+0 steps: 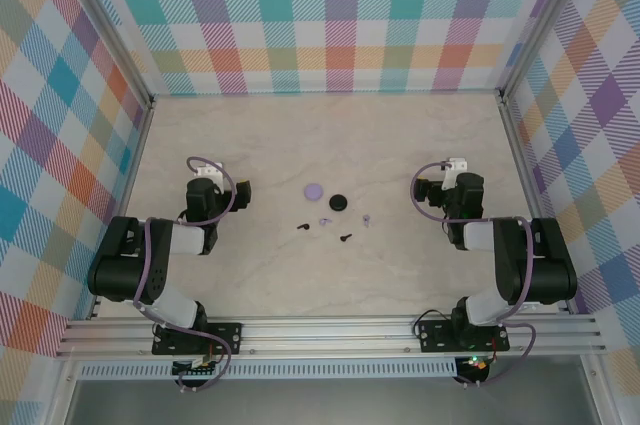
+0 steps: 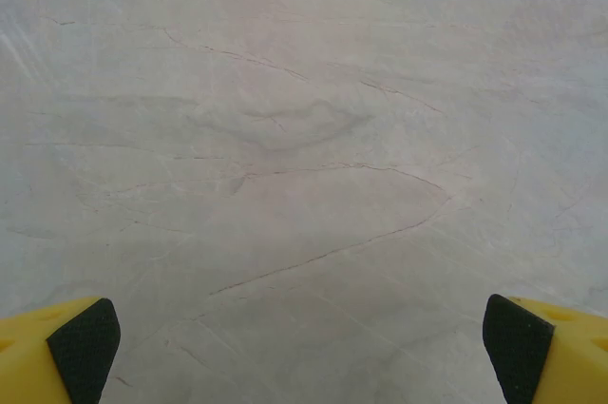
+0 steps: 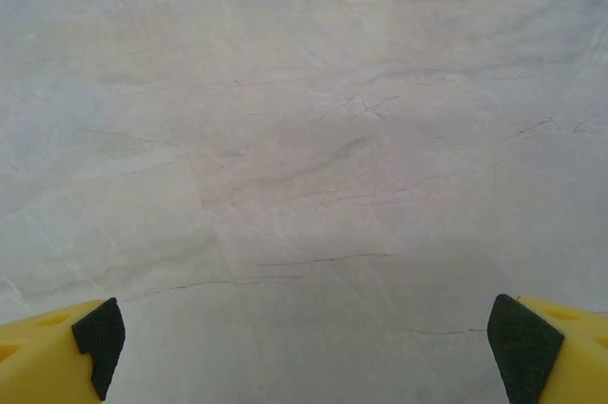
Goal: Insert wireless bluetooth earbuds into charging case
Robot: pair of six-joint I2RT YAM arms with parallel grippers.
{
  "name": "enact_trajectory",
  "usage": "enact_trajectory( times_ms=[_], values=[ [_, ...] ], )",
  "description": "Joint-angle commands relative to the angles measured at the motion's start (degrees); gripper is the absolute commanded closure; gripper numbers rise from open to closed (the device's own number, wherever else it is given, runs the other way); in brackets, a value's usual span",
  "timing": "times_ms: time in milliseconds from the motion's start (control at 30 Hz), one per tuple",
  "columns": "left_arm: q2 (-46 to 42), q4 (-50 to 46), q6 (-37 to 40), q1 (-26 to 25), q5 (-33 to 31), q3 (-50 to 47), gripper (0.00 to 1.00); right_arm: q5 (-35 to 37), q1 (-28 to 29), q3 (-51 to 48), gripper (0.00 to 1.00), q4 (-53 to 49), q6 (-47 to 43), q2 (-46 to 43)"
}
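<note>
The table [image 1: 330, 135] is a pale, marble-like slab with thin brown veins, evenly lit, with hardly a shadow. Three walls close it in, back [image 1: 340, 15], left [image 1: 50, 145] and right [image 1: 600, 125], all in pastel plaid of teal, pink, orange and purple. Metal posts [image 1: 113, 40] stand at the back corners. A ribbed metal rail [image 1: 330, 333] runs along the near edge.
</note>
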Motion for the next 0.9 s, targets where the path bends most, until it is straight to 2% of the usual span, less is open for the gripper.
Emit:
enact_trajectory(
  times_ms=[0, 667, 733, 867],
  values=[
    [0.2, 0.7, -0.5, 0.8, -0.4, 0.9, 0.00, -0.7, -0.3, 0.9, 0.00, 2.2, 0.0, 0.0],
    [0.1, 0.8, -0.5, 0.8, -0.4, 0.9, 0.00, -0.7, -0.3, 0.9, 0.00, 2.2, 0.0, 0.0],
    [-1.0, -1.6, -0.5, 0.9, -0.4, 1.8, 0.00, -0.6, -0.4, 0.8, 0.00, 2.4, 0.0, -0.1],
    [-5.3, -4.2, -2.0, 0.8, -3.6, 1.2, 0.00, -0.2, -0.2, 4.4, 0.00, -6.0, 0.2, -3.2]
  ],
)
